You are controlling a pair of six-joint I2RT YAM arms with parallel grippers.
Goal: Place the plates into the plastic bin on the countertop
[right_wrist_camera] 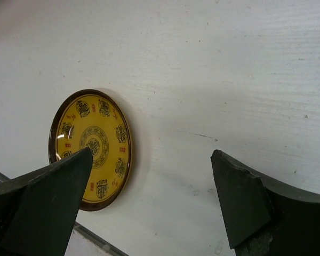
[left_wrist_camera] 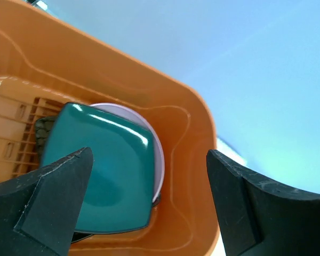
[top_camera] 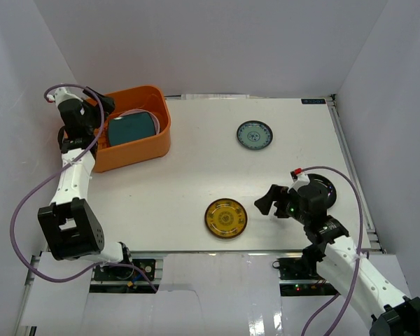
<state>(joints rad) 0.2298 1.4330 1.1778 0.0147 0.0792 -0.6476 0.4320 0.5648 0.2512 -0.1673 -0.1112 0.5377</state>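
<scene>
The orange plastic bin stands at the back left of the white countertop. A teal square plate lies on top inside it. In the left wrist view the teal plate rests on a pale round plate, with a dark patterned dish underneath. My left gripper is open and empty above the bin's left end. An amber-yellow plate lies front centre. My right gripper is open and empty just right of it. A small teal patterned plate lies back right. A black plate is partly hidden under my right wrist.
White walls enclose the countertop on the left, back and right. The bin's orange wall curves round the stacked plates. The yellow plate lies near the table's front edge.
</scene>
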